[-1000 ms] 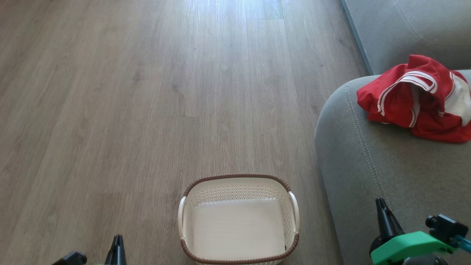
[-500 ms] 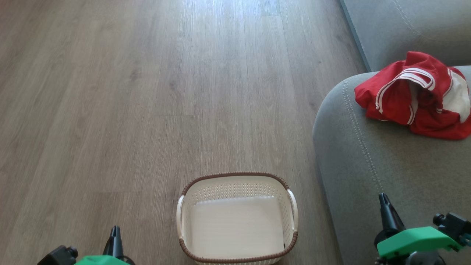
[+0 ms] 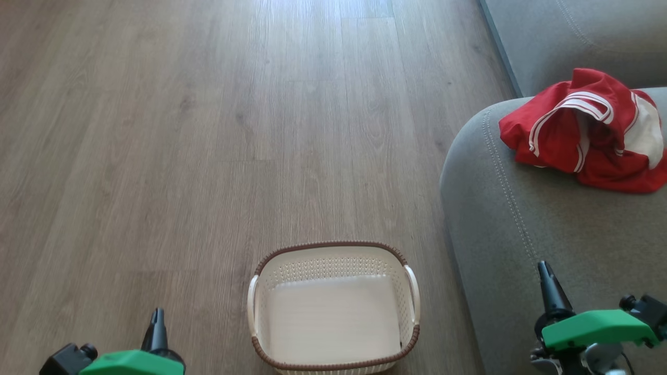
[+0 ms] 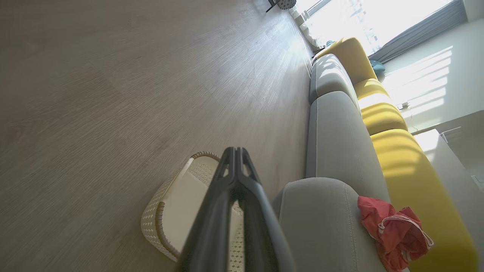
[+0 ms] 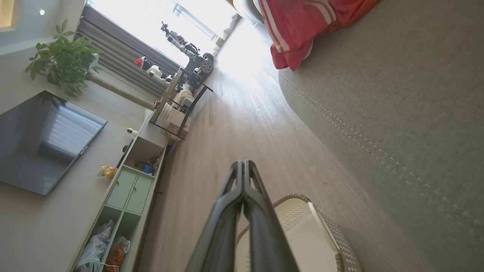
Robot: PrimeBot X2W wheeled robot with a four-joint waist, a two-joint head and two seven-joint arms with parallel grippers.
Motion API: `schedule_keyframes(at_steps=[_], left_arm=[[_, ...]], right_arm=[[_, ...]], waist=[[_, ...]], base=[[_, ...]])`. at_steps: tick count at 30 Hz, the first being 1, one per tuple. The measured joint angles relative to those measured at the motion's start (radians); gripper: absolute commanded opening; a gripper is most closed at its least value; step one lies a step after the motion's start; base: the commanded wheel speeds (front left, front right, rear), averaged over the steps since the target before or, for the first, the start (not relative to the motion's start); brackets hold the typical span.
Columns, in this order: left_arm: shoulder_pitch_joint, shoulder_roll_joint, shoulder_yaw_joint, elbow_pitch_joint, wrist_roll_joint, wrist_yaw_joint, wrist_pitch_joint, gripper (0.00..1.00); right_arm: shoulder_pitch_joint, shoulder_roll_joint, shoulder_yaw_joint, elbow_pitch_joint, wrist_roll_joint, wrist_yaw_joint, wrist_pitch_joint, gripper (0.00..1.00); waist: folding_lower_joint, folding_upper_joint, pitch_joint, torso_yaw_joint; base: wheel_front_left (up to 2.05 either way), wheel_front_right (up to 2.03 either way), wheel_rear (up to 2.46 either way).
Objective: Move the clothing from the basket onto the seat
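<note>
The red clothing (image 3: 586, 133) with white stripe trim lies crumpled on the grey seat (image 3: 526, 224) at the right; it also shows in the left wrist view as the clothing (image 4: 393, 234) and in the right wrist view as the clothing (image 5: 302, 26). The white basket (image 3: 333, 260) with its brown rim stands on the floor below centre, with nothing inside it. My left gripper (image 3: 156, 316) is shut at the lower left, left of the basket. My right gripper (image 3: 544, 271) is shut above the seat's front part, well short of the clothing.
Wood-look floor (image 3: 208, 130) stretches ahead and to the left. A grey sofa section (image 3: 573, 36) lies beyond the seat, with yellow cushions (image 4: 382, 113) along it. A low cabinet (image 5: 132, 189), a dark screen (image 5: 41, 143) and a plant (image 5: 64, 64) line the far wall.
The head camera has shifted slightly, so the scene slid up and left. Both grippers have come further up into the picture, still shut. The clothing and basket lie as before.
</note>
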Motion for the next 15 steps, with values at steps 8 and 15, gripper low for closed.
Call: schedule_keyframes(at_steps=[8,15], left_arm=[[-0.010,-0.019,0.041,-0.007,-0.064,-0.028,0.021,0.00],[-0.025,-0.038,0.083,-0.012,-0.129,-0.049,0.043,0.00]], right_arm=[[-0.008,0.000,-0.002,-0.004,0.092,0.000,0.016,0.00],[-0.033,0.000,-0.005,-0.007,0.187,0.000,0.037,0.00]], waist=[[0.0000,0.0000,0.005,-0.005],[0.0000,0.0000,0.010,-0.011]], base=[[0.00,0.00,0.00],[0.00,0.00,0.00]])
